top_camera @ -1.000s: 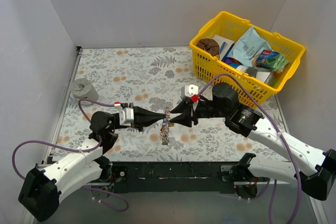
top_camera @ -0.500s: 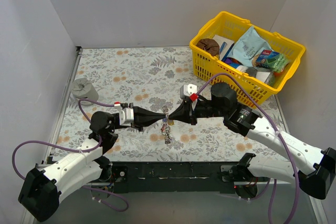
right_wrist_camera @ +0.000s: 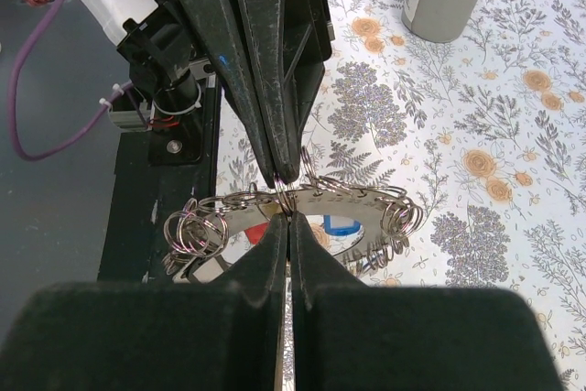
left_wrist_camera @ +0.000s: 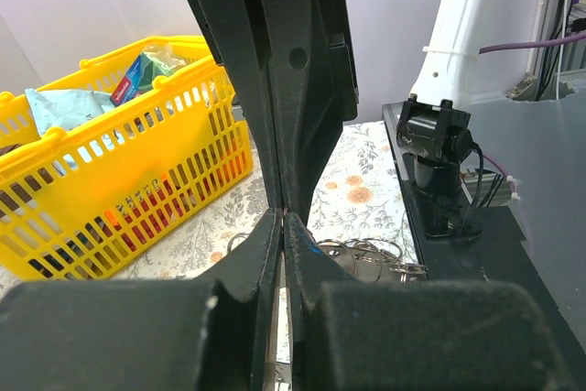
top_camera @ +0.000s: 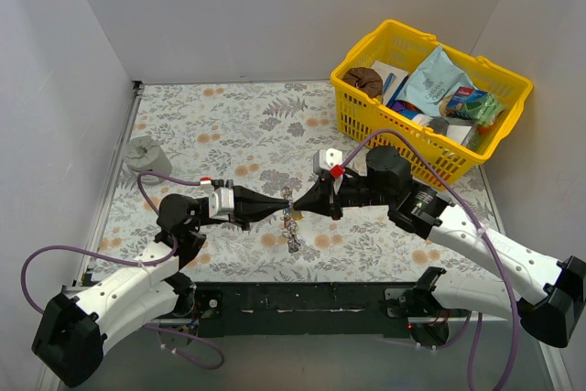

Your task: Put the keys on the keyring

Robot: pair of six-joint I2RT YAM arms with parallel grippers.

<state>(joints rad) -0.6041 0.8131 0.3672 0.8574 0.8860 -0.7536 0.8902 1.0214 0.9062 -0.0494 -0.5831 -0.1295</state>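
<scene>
The left pincer (top_camera: 285,199) and the right pincer (top_camera: 298,202) meet tip to tip above the middle of the desk (top_camera: 229,125). Each is clenched on the thin wire of the keyring (right_wrist_camera: 341,191), which hangs in the air between them. Over the last second the right arm has edged leftward, closing onto the left tip. The dangling cluster of keys (top_camera: 291,230) now hangs a touch lower. That looks like the two arms working the wire between them, probably to part it or feed a key along, so the threading seems to be in progress rather than finished.

Much is hard to read. In the right wrist view many small split rings crowd the loop. Only a blue key head (right_wrist_camera: 341,224) and a scrap of red show through it, but a yellow one can be made out just below the gripper tips in the top view. Whether any key already sits on the wire cannot be told, and the black fingers cover the exact grip point.
</scene>
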